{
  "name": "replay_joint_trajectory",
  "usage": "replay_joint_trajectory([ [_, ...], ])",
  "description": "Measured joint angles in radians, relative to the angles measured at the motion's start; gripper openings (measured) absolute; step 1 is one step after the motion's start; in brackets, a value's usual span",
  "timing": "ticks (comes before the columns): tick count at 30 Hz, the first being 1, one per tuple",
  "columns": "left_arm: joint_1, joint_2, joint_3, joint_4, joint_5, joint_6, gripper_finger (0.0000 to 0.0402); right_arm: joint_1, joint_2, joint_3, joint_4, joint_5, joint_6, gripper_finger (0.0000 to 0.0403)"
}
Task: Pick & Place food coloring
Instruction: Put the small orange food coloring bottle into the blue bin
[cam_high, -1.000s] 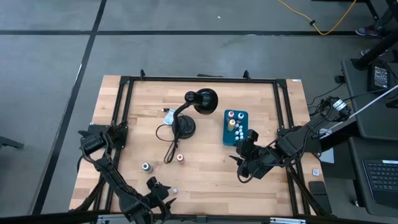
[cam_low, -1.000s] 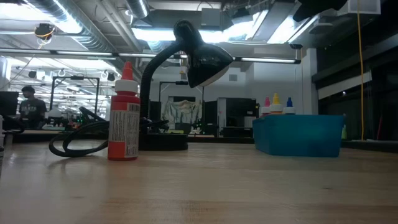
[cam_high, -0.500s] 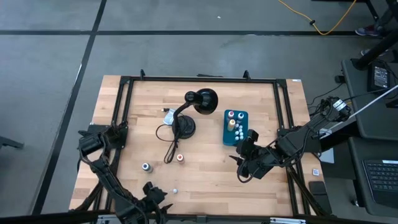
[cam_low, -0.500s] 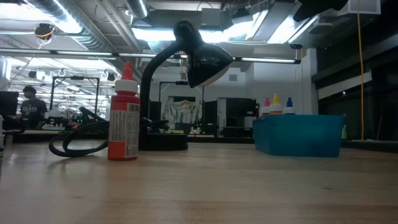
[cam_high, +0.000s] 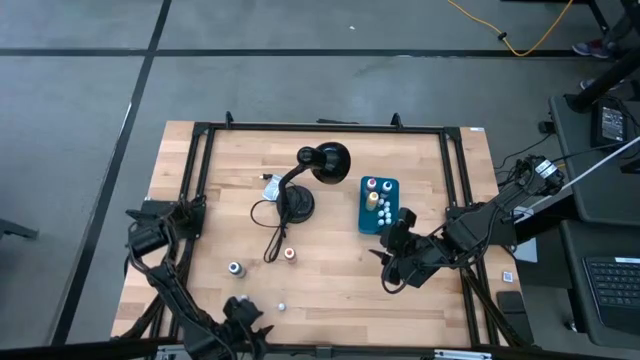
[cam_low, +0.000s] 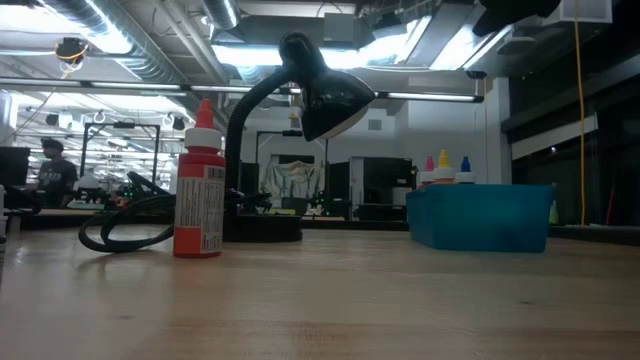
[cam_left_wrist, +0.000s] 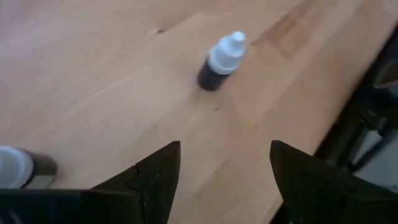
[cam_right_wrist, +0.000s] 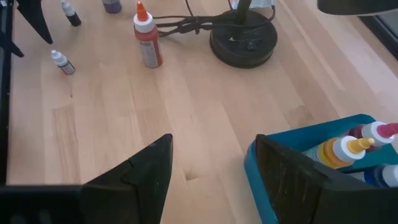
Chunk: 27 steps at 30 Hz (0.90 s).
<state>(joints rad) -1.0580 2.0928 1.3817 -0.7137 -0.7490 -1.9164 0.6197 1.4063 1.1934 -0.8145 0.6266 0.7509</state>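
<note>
Low at the tabletop's (cam_high: 420, 290) near edge, the left end effector (cam_high: 243, 318) hangs released just short of a small dark food coloring bottle (cam_left_wrist: 222, 54) lying free, while the right end effector (cam_high: 393, 247), also released, waits beside the teal box (cam_high: 379, 204).

No text, brand, number or sign can be read anywhere. The red food coloring bottle (cam_low: 200, 181), left of centre in the low view, carries a pale label with print too small to make out, and nothing else on the table shows any lettering.
</note>
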Motion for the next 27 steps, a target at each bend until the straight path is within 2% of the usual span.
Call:
replay_joint_trajectory([
  [3,0.002,0.011,0.0,-0.021,0.001,-0.055,0.0239,0.0,0.0,0.0,-0.023,0.0,0.004,0.0228],
  [9,0.002,0.022,0.0,-0.03,0.027,-0.055,0.0239,0.0,0.0,0.0,-0.035,0.0,0.005,0.0228],
  [13,0.002,0.019,0.02,-0.113,0.06,-0.073,0.0239,0.0,0.0,0.0,-0.035,0.0,0.003,0.0228],
  [22,-0.047,0.017,0.12,-0.362,0.186,-0.261,0.0239,0.0,0.0,0.0,-0.036,0.0,0.005,0.0228],
  [27,-0.096,0.021,0.11,-0.391,0.168,-0.375,0.0239,0.0,0.0,0.0,-0.035,0.006,0.005,0.0228],
])
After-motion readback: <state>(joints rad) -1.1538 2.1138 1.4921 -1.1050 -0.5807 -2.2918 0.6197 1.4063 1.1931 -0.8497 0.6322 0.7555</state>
